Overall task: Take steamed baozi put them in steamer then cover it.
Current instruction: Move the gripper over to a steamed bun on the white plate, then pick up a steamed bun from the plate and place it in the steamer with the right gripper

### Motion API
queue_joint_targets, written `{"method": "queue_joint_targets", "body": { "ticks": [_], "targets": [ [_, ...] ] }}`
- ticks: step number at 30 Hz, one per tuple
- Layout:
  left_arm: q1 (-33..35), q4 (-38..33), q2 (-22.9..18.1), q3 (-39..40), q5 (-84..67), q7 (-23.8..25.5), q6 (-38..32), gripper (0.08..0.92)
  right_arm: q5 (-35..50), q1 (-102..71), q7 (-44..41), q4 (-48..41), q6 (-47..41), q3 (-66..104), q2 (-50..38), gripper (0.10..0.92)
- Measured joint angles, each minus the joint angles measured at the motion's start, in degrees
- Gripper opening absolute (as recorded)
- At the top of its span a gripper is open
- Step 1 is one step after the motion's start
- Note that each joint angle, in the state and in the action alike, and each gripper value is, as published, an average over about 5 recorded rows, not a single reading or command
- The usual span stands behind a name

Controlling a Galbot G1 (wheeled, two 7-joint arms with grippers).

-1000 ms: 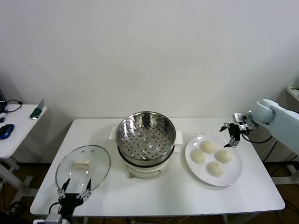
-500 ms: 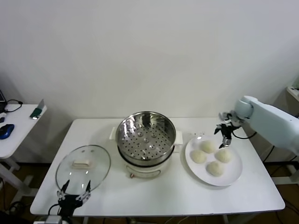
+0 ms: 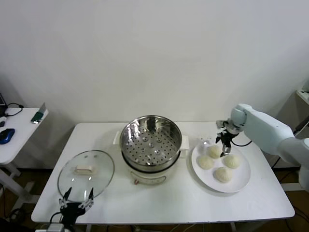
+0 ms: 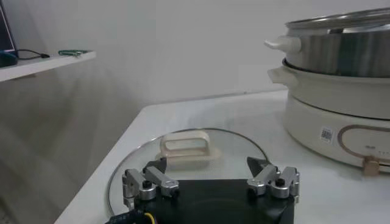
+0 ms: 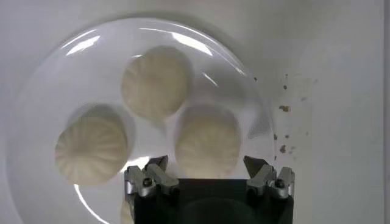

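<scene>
Four cream-white baozi lie on a white plate at the right: back, left, right, front. My right gripper is open and empty, hovering over the plate's back part. In the right wrist view the gripper has a baozi lying between its open jaws, with two more baozi beyond. The steamer stands open at the table's middle. The glass cover lies flat at the front left. My left gripper is open just in front of the cover.
The left wrist view shows the left gripper, the cover's cream handle and the steamer's side. A side desk with a mouse stands at the far left. Small brown specks mark the table beside the plate.
My right arm has swung in from the table's right edge to the left and now hangs over the plate of baozi. The left gripper has stayed put.
</scene>
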Motion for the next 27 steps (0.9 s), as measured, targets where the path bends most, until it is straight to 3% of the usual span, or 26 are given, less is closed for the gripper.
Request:
{"method": "queue_joint_targets", "body": {
  "ticks": [7,20,27],
  "targets": [
    [-0.07,0.01,0.17,-0.11,-0.22,0.0,-0.14,0.823,-1.01,-0.76,-0.21,-1.79,0.24,0.7,1.27,0.817],
    [-0.06,0.25,-0.12,-0.03,-0.32,-0.11,-0.65,0.823,-3.15,-1.5,-0.45,-3.66,1.26,2.01,2.81,0.698],
    [-0.04,0.29,-0.32,-0.16,-0.32,-0.15,-0.91,0.823,-3.14,-0.12,-0.81,-2.48,1.89,1.63,2.18,0.687]
  ]
}}
